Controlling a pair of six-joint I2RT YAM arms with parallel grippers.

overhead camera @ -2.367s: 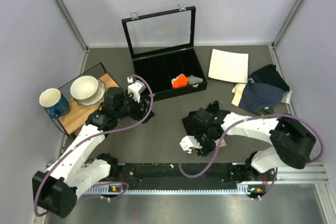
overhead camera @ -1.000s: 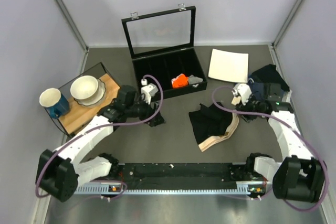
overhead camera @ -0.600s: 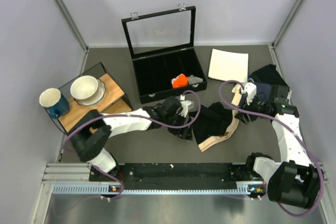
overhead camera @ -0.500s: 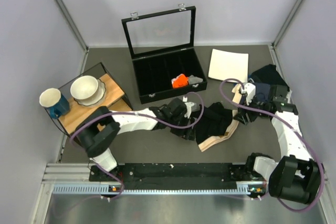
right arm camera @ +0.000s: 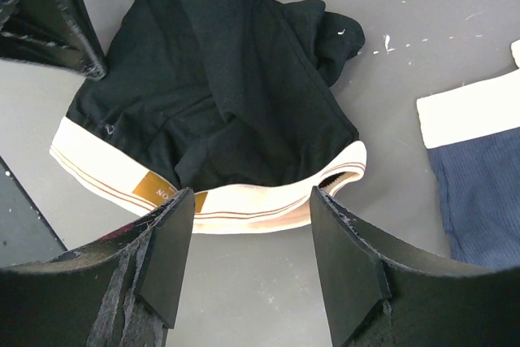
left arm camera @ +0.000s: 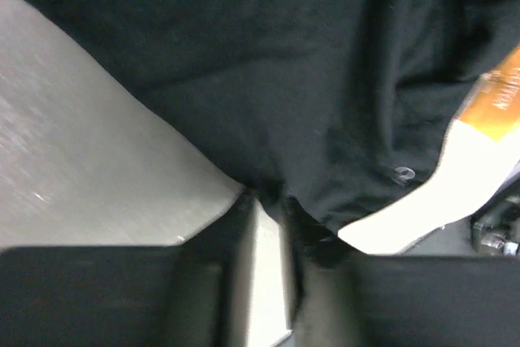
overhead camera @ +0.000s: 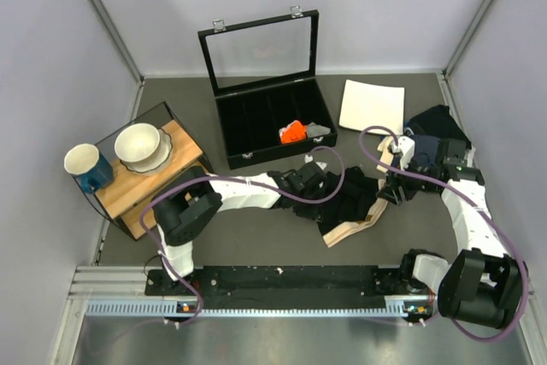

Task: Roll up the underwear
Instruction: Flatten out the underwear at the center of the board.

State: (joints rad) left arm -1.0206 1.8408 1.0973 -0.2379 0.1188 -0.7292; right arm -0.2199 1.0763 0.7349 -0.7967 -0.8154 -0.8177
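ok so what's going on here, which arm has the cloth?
Both arms are at the black fabric underwear with a beige waistband, which lies crumpled on the grey table, not yet rolled. The left pincer is at its left edge, fabric right at its jaws; it is nearly shut; whether it is still closing is unclear. The right pincer hovers open above the waistband side, gripping nothing.

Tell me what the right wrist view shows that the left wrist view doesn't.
Only right wrist: most of the crumpled underwear, a navy garment and the open right pincer. Both: the left pincer at the fabric's edge, nearly closed, black fabric, the pale waistband and its orange label.
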